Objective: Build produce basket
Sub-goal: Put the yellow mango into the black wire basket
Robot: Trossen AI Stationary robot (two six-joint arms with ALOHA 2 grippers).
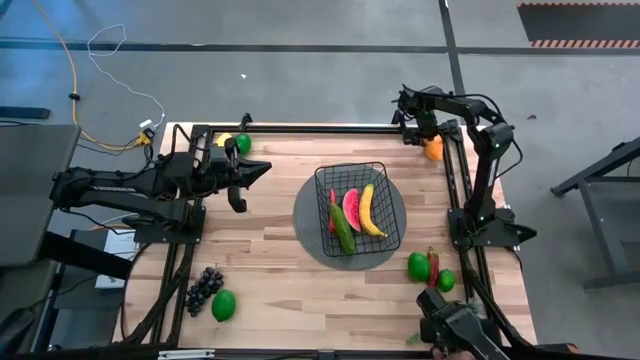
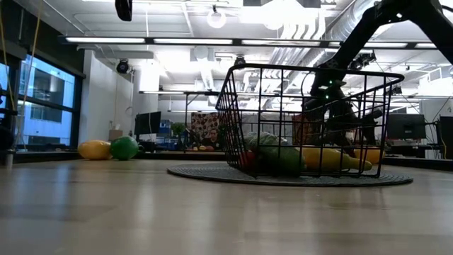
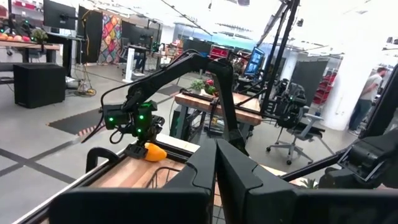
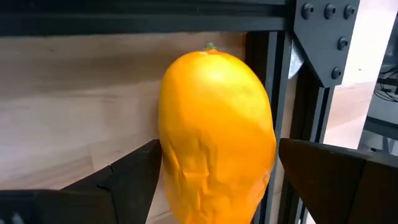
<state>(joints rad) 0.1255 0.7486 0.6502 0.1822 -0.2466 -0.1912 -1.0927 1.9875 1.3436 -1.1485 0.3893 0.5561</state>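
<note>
The black wire-mesh rectangular basket (image 1: pixel 352 208) is being carried by a dark grey round mat (image 1: pixel 310 222) at the middle of the wooden table (image 1: pixel 270 280), with a yellow banana (image 1: pixel 371 211), a watermelon slice (image 1: pixel 351 209) and a green cucumber (image 1: pixel 343 229) lying inside. An orange-yellow oval fruit (image 4: pixel 214 134) is being straddled at the far right corner by the right gripper (image 1: pixel 432 138), its fingers (image 4: pixel 118 180) spread on either side without touching. The left gripper (image 1: pixel 262 170) is being held closed above the table's left part. Purple grapes (image 1: pixel 205 287) are lying near the front left edge.
</note>
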